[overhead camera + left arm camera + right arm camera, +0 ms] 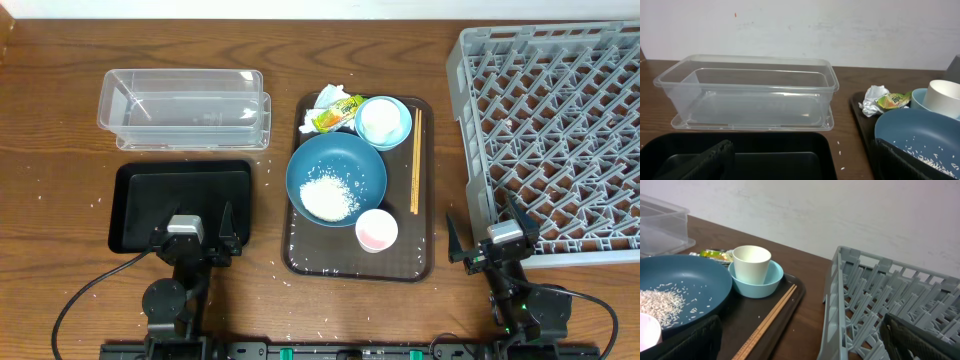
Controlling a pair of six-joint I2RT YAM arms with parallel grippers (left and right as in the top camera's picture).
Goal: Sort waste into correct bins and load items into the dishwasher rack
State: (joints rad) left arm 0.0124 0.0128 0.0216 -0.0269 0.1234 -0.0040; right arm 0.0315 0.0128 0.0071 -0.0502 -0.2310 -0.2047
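A large blue bowl (336, 178) with white rice (329, 195) sits on the dark brown tray (420, 262). A small light-blue bowl (400, 135) holds a white cup (378, 121). A pink cup (376, 231), wooden chopsticks (415, 160), a crumpled napkin (328, 97) and a yellow-green wrapper (336, 114) also lie on that tray. The clear tub (183, 108) and black tray (140, 185) are at the left, the grey rack (560, 130) at the right. My left gripper (196, 242) is open and empty over the black tray's near edge. My right gripper (495, 246) is open and empty at the rack's near left corner.
Loose rice grains (272, 262) are scattered on the wooden table beside the brown tray. The clear tub (747, 92) is empty in the left wrist view. The chopsticks (767, 322) and the rack's wall (832, 305) lie just ahead in the right wrist view.
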